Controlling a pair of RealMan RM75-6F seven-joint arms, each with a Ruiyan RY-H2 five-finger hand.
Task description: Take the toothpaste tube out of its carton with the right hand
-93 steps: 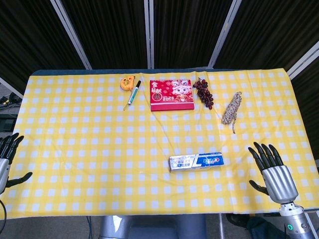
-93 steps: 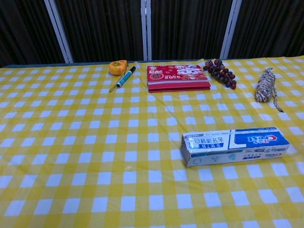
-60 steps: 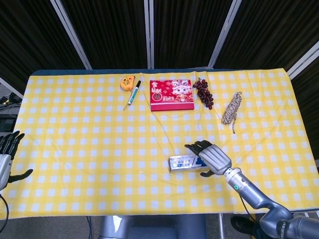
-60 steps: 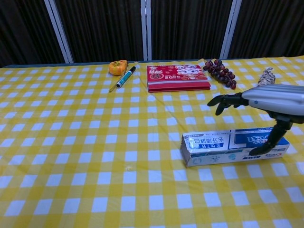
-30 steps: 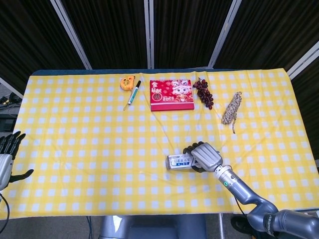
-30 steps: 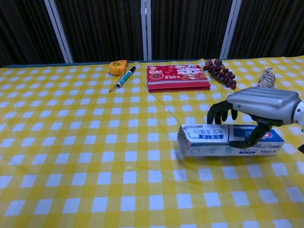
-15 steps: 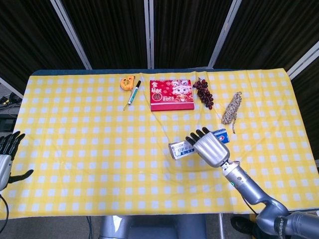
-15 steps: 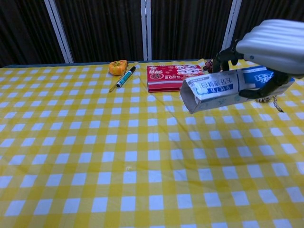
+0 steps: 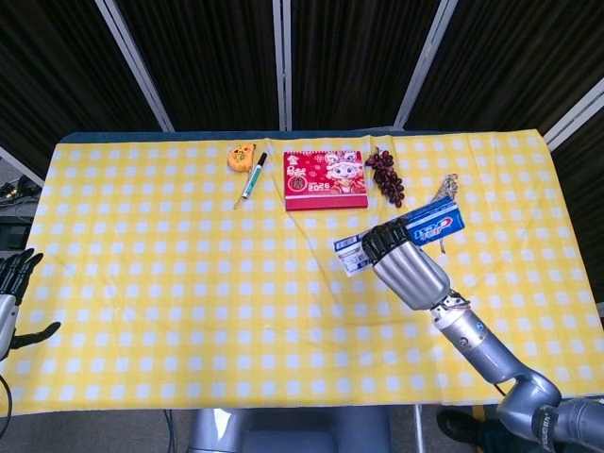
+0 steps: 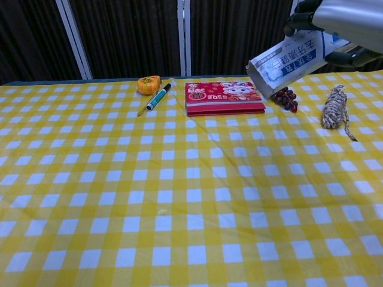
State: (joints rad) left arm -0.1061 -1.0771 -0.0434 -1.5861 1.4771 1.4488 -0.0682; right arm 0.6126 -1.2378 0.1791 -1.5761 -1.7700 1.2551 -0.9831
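Right hand (image 9: pixel 408 267) wrapped tight round toothpaste carton (image 10: pixel 291 61), held tilted above tablecloth (image 9: pixel 189 283) w/ open end lower, pointing left.

Tape measure (image 9: pixel 242 156), pen (image 9: pixel 254 176), red calendar (image 9: pixel 326 179), grapes (image 9: pixel 385 176), rope (image 10: pixel 335 107) on checkered tablecloth (image 9: pixel 170 274)

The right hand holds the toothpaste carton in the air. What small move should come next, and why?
Probably tilt the carton further, lower end down, so the tube may slide out. The right hand grips its middle above the table, already slanted, and no tube shows at the lower end yet.
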